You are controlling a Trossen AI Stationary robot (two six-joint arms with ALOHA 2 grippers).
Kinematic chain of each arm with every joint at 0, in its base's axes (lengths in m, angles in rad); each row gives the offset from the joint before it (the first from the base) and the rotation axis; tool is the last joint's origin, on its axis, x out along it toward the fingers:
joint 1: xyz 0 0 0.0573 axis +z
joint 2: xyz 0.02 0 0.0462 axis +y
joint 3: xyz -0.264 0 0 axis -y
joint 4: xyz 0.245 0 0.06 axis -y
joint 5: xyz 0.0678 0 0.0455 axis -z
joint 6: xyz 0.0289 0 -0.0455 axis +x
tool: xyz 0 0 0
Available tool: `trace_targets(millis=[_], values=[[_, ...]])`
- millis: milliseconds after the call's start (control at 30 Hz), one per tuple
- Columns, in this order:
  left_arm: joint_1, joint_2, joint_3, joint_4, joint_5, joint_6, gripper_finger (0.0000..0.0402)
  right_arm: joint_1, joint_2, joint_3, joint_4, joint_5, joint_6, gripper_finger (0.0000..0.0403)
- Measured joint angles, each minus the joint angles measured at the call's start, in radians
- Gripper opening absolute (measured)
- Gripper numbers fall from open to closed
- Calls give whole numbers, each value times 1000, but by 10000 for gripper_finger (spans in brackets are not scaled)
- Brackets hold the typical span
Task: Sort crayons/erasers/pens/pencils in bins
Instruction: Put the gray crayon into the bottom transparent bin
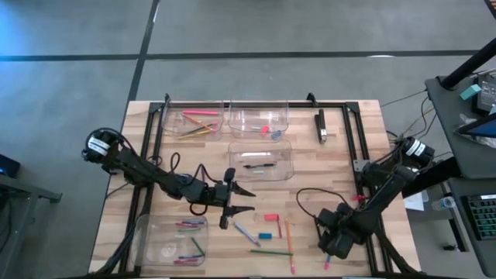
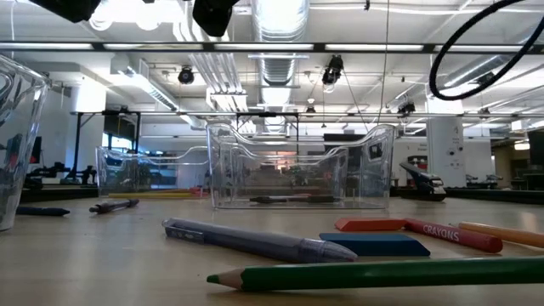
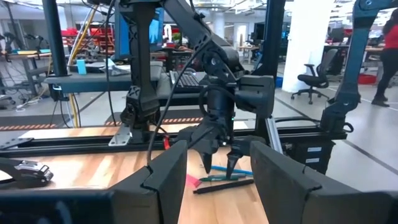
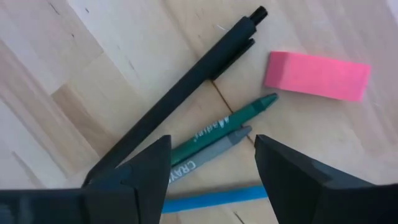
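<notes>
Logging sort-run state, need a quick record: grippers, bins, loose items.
left gripper: open, empty, mid-table
right gripper: open, low over green crayon and grey crayon
beside them: black pen, pink eraser
pencil bin: far left
eraser bin: far middle
pen bin: centre
crayon bin: near left
loose, centre front: red eraser, blue eraser, grey pen, orange pencil, green stick

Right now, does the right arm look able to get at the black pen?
Probably yes: the right end effector hangs open over the black pen; nothing covers it, though a green crayon lies close alongside.
</notes>
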Motion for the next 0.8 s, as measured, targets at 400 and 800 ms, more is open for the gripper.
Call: trace_targets(millis=[400, 800], values=[[0, 0, 3, -3, 0, 1, 161, 32, 15, 45, -58, 0, 110, 219], [0, 0, 1, -4, 0, -2, 161, 68, 101, 55, -55, -19, 149, 219]])
